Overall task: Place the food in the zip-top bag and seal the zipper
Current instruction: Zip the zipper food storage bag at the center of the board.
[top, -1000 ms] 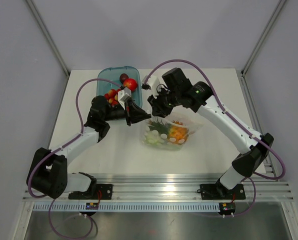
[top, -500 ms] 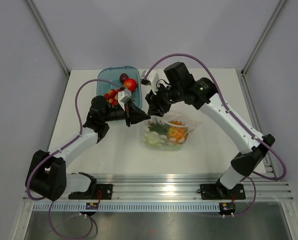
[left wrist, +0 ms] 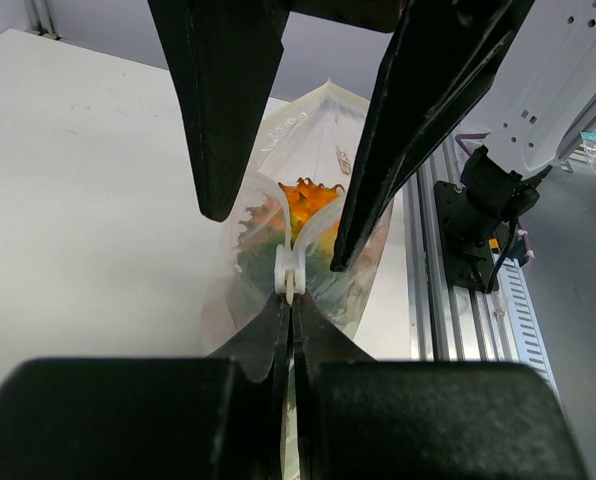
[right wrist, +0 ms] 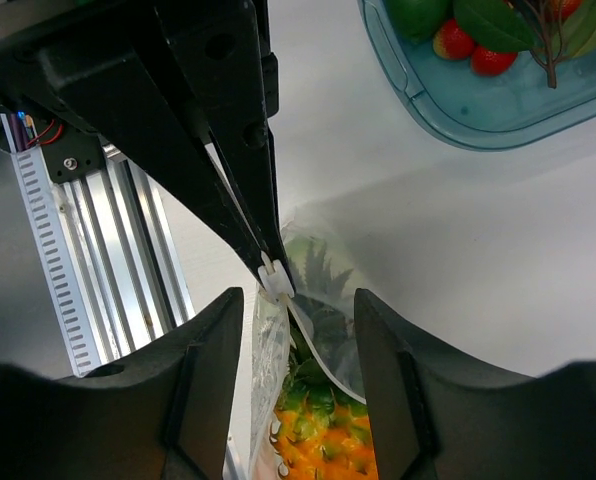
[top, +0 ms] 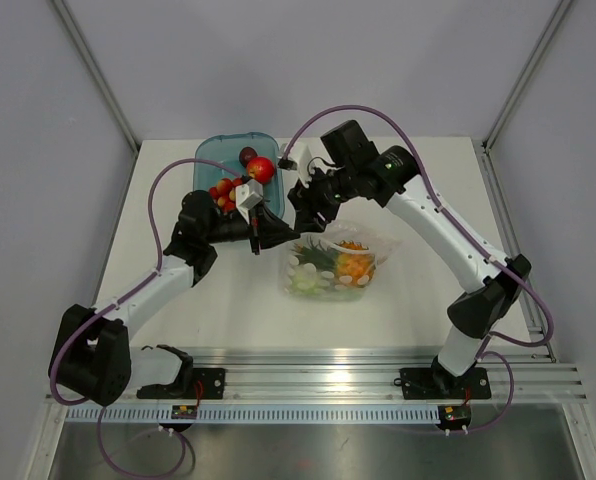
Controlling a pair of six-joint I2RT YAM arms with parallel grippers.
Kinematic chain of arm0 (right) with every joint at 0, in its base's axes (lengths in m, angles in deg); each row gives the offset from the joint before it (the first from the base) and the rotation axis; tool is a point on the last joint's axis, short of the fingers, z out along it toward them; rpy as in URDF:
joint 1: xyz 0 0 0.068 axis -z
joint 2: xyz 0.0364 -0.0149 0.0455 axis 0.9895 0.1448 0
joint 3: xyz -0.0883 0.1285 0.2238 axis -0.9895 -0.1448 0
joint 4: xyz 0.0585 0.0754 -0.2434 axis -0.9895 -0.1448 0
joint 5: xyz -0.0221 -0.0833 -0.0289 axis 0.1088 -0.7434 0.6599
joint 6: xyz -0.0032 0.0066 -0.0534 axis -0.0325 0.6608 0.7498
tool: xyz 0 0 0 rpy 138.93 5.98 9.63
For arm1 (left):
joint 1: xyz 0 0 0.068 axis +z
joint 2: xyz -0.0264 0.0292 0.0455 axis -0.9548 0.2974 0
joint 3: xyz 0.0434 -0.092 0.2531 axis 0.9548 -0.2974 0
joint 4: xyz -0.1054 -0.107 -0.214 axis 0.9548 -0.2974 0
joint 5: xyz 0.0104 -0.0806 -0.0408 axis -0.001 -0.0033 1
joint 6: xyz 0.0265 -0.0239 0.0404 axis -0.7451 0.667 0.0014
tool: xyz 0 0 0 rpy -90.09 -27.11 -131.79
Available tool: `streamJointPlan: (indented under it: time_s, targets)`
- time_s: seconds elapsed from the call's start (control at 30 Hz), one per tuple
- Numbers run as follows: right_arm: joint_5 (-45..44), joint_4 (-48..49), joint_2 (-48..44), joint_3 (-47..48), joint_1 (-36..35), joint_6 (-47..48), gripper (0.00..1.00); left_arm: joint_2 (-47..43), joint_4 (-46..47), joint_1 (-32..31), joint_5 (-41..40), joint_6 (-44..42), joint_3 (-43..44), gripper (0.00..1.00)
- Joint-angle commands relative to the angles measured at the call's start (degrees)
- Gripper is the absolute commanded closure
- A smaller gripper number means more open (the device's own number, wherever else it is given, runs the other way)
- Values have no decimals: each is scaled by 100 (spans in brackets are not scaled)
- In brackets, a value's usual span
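Left end effector [left wrist: 290,300] clamped shut on the zipper [left wrist: 289,272] of the zip-top bag [left wrist: 328,130].
Right end effector [right wrist: 296,305] has its jaws apart, straddling that pinched edge; whether it touches cannot be told.

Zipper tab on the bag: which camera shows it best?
Left wrist: the white zipper tab sits centred and close, right at the tips of the shut left claw. Right wrist shows it smaller and off-centre. In the top view it is too small to make out.
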Motion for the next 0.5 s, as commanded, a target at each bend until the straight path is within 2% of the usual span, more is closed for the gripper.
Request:
streamJointPlan:
  time_s: [0.0, 0.17, 0.47]
  targets:
    - [284, -112, 36, 252, 15, 133, 45, -139, 113, -18, 178, -240, 310, 100]
    - [398, -156, 159, 348, 24, 168, 46, -139, 78, -18, 187, -258, 318, 100]
    - [609, -253, 274, 533, 15, 168, 64, -139, -45, -18, 178, -328, 371, 100]
